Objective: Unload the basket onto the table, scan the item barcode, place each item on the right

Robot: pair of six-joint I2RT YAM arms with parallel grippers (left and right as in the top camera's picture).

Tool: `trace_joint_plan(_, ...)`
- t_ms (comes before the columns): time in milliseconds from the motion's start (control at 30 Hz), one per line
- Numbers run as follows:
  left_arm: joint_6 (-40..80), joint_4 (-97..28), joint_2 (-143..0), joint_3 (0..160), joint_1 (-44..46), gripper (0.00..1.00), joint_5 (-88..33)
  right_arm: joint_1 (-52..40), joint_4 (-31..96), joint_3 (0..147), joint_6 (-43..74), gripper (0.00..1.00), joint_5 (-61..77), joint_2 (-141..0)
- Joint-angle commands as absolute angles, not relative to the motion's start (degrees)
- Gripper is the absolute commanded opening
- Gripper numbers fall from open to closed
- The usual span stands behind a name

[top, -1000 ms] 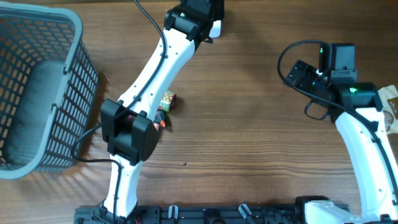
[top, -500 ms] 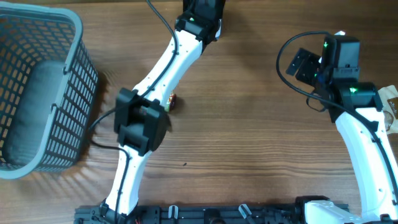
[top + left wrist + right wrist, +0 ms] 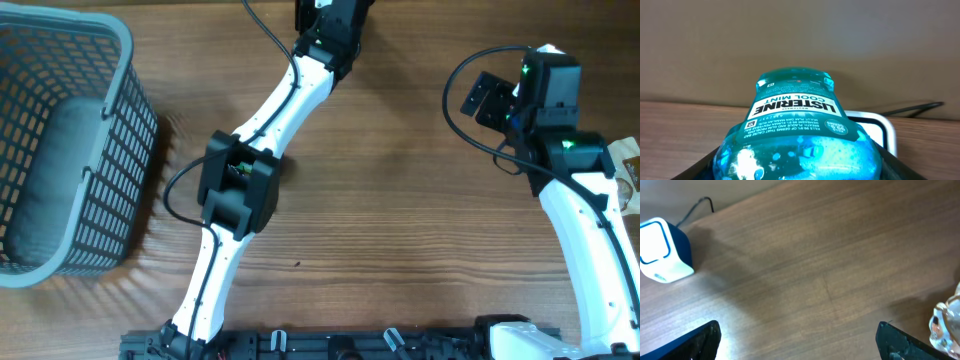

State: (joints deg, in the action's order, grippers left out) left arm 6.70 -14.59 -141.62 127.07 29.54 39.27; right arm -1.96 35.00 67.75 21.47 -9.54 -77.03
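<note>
Your wooden surface (image 3: 400, 200) carries a grey basket (image 3: 125, 60) at 9 o'clock in the overhead view. Your left hand (image 3: 324, 10) sits at the 12 o'clock edge, clenched around a teal Listerine bottle (image 3: 795, 125) whose label faces the wrist camera, with the white scanner (image 3: 881, 126) just behind it. Your right hand (image 3: 488, 98) hangs at 2 o'clock, fingers spread wide with nothing between them.

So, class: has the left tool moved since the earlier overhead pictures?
Yes. The left tool, holding the Listerine bottle, has shifted right, away from the grey basket.
</note>
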Motion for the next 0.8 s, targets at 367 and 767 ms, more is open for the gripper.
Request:
trace_joint_plan(367,6.4,-10.7,-144.2,127.5,31.9,0.17,52.5,-2.2,30.9,67.0,18.6,1.0,-10.0,-86.7)
trace_joint_plan(767,6.8,-10.0,-146.6,127.5,32.8,0.18,54.3,-2.2,27.9,67.0,16.5,1.0,-2.9,-87.2)
